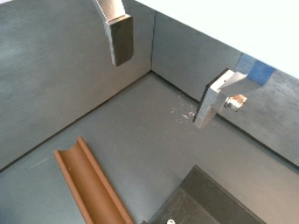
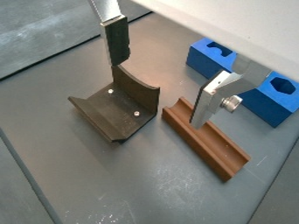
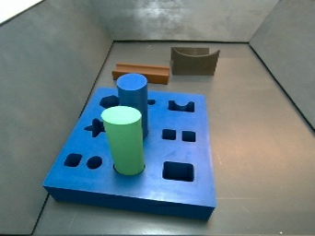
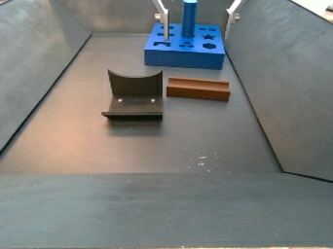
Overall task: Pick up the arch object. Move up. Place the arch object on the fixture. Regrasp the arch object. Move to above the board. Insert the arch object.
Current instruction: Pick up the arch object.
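Note:
The arch object [image 4: 198, 88] is an orange-brown bar lying flat on the grey floor between the fixture [image 4: 134, 95] and the blue board [image 4: 205, 58]. Both wrist views show it below the fingers, as the arch object [image 2: 205, 140] and the arch object [image 1: 91, 184]. The fixture [image 2: 117, 109] is a dark notched bracket beside it. My gripper [image 2: 162, 93] hangs high above them, open, with nothing between its fingers [image 2: 114, 39]. In a side view only the fingertips [image 4: 162, 12] show at the upper edge, and the gripper [image 4: 198, 10] only seems to stand above the board.
A green cylinder [image 3: 123, 138] and a blue cylinder [image 3: 132, 97] stand upright in the board [image 3: 185, 157]. Grey walls [image 4: 267, 68] enclose the floor on all sides. The fixture [image 3: 193, 61] and arch object [image 3: 142, 72] lie beyond the board.

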Controlling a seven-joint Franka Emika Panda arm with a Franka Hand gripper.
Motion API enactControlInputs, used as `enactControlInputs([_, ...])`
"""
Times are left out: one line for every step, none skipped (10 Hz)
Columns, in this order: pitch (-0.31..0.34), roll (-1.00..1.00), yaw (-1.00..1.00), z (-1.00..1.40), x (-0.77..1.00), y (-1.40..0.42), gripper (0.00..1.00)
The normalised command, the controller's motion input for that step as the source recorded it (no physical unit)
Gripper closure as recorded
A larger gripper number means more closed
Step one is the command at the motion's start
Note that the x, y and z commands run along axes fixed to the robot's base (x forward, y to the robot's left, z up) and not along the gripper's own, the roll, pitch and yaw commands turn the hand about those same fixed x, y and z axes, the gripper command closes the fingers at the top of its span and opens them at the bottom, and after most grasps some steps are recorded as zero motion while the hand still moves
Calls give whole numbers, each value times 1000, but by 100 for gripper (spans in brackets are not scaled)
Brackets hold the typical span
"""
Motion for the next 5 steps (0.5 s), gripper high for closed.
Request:
enactControlInputs([106,100,-494,0,254,-246,0])
enactControlInputs([0,6,-917,0,0,-217,0])
enactControlInputs([0,0,-983,-6,0,-137,0])
enactControlInputs([0,0,-1000,-69,0,-89,0])
enactControlInputs([0,0,-1000,-137,0,-51,0])
